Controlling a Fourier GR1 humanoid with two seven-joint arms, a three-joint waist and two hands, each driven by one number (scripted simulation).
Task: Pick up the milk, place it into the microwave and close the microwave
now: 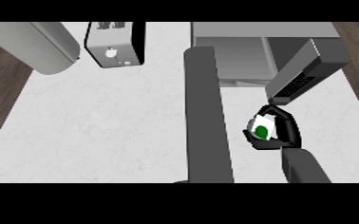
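Note:
The milk [262, 127], a small white carton with a green round mark, is held above the counter [105, 123] in my right hand [286, 132], whose black fingers and thumb curl round it. The hand hovers just in front of the microwave [238, 52] at the back right, below its dark keypad panel [298, 83]. The microwave's door [207, 118] stands open, a long grey slab reaching from the oven's left front corner towards me, left of the hand. The grey cavity shows behind it. My left hand does not show.
A black-and-white toaster [116, 45] stands at the back, left of the microwave. A large rounded grey object [42, 45] lies at the back left corner. Wooden floor [10, 85] shows past the counter's left edge.

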